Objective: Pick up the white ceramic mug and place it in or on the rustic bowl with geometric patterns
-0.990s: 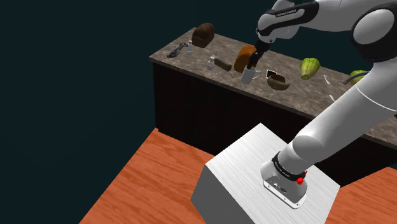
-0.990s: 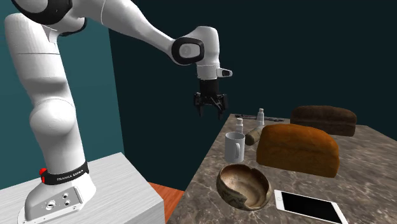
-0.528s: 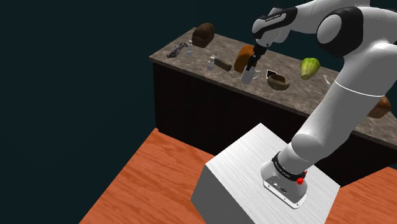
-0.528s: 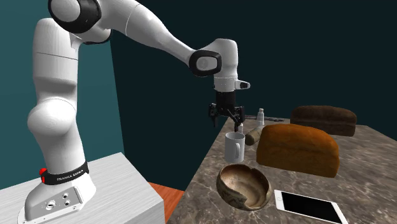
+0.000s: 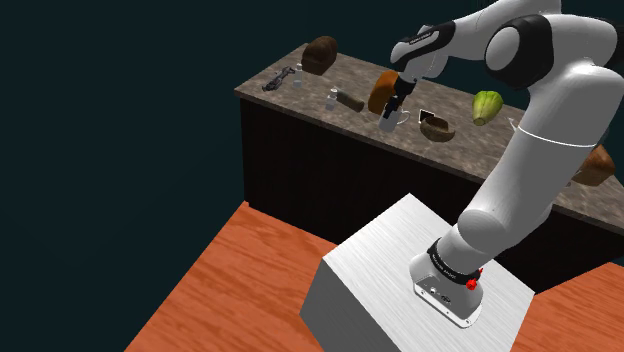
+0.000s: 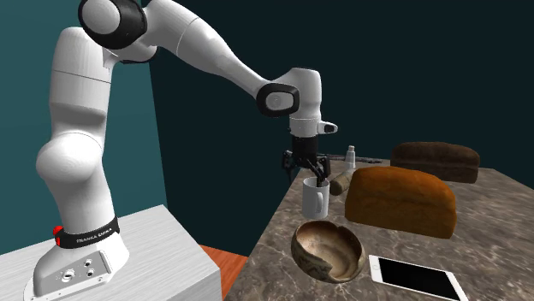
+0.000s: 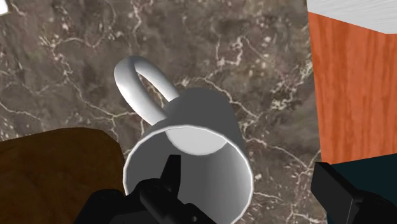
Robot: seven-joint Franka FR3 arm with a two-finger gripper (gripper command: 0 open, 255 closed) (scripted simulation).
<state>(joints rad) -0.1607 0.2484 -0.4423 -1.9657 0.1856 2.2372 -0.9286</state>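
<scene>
A plain white mug (image 6: 316, 200) stands upright on the dark marbled counter (image 6: 501, 248), near the edge that faces the stand. My gripper (image 6: 309, 175) hangs open right over its rim. In the wrist view one finger (image 7: 169, 181) is over the mug (image 7: 197, 127) mouth, and the other finger (image 7: 340, 191) is outside the wall, on the side away from the handle. The gripper (image 7: 245, 167) holds nothing. A brown bowl (image 6: 327, 250) with a notched rim sits a short way beside the mug (image 5: 390, 121). From the shoulder view, this bowl (image 5: 436, 127) lies to the right of the gripper (image 5: 396, 104).
A brown bread loaf (image 6: 400, 199) stands close behind the mug, with a darker loaf (image 6: 435, 160) and a small bottle (image 6: 350, 156) farther back. A phone (image 6: 418, 278) lies by the bowl. A green vegetable (image 5: 487, 105) and a tool (image 5: 278, 80) lie elsewhere on the counter.
The arm has swung over the counter and come down, from well above and beside the mug to just over its rim. The fingers stay open and the mug has not moved.
</scene>
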